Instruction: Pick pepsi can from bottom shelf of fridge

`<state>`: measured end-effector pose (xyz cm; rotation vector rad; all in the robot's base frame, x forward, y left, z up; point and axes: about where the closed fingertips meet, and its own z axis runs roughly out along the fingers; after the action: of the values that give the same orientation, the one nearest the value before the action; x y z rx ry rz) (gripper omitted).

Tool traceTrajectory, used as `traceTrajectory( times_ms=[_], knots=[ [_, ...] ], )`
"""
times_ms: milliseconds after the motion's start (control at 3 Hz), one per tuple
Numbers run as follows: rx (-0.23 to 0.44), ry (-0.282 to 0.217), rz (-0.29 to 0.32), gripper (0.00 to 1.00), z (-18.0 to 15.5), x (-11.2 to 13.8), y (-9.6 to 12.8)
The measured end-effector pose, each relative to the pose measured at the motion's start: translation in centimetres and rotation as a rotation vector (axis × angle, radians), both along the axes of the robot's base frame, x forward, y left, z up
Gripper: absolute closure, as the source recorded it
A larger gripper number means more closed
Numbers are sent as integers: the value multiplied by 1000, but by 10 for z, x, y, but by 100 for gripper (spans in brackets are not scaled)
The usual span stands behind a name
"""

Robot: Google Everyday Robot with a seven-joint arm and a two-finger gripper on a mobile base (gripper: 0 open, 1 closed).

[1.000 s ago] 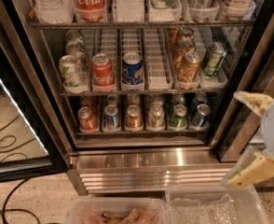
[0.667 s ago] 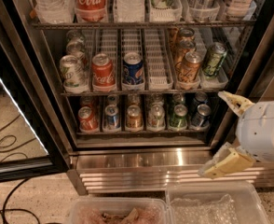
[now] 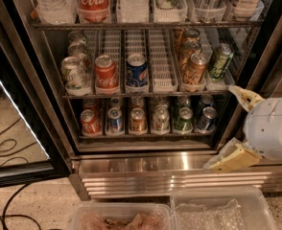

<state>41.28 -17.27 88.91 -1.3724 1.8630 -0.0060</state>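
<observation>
the empty, wide-open gripper (image 3: 221, 128) by the fridge's (image 3: 146, 169) right edge should drop level with the bottom shelf (image 3: 146, 136) and straddle what seems the pepsi can (image 3: 207, 118).

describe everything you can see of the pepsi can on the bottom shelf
The pepsi can is small and dark navy-blue with a shiny silver top, and it looks like metal. It stands upright at the front of the rightmost lane of the bottom shelf in the fridge. A green can stands in the neighbouring lane. Its label cannot be read. Nothing grips it: the gripper hangs outside the fridge to its right, fingers open, not touching it.
</observation>
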Motion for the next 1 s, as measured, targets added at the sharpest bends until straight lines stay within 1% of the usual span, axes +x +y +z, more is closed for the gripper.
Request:
traceTrajectory(
  times_ms=[333, 667, 1000],
  knots=[
    [47, -39, -50, 0, -3, 5, 5],
    [100, -59, -125, 0, -53, -11, 17],
    [246, -89, -280, 0, -125, -4, 2]
  ],
)
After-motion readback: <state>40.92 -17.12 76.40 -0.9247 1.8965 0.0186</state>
